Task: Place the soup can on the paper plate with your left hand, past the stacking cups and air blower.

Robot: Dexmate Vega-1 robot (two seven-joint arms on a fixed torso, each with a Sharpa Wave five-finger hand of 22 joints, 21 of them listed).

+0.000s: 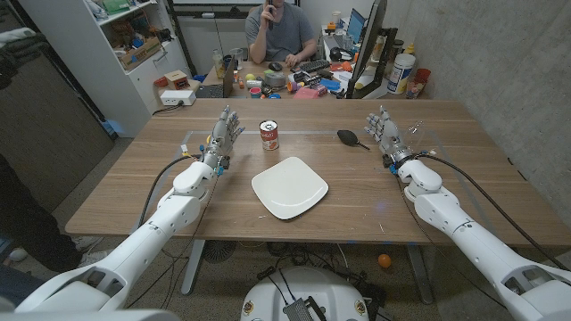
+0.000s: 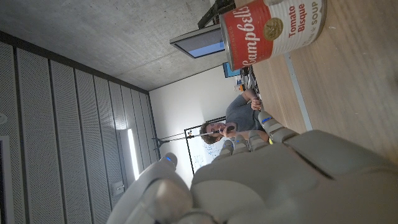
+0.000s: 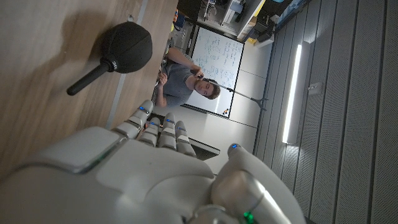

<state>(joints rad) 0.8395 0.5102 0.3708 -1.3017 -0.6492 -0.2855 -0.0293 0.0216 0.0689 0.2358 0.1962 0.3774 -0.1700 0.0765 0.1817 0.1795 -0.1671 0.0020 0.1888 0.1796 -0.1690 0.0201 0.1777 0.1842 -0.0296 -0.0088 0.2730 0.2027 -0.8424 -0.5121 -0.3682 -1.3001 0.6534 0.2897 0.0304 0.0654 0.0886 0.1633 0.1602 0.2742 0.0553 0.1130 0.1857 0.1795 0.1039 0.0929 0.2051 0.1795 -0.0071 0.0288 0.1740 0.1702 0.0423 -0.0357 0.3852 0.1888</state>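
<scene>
At centre frame in the head view, the can [image 1: 269, 135] is standing upright on the table [image 1: 143, 178], just above the plate [image 1: 289, 187] and apart from it. Left of the can, the left hand [image 1: 223, 134] is waiting with fingers spread, holding nothing; at right, the right hand [image 1: 386, 129] is likewise spread and empty, near the blower [image 1: 349, 137]. No stacking cups are showing. Judging by its metal body, the can is probably rigid, fairly heavy and smooth, so a wrap around the labelled middle of its side looks safest.
</scene>
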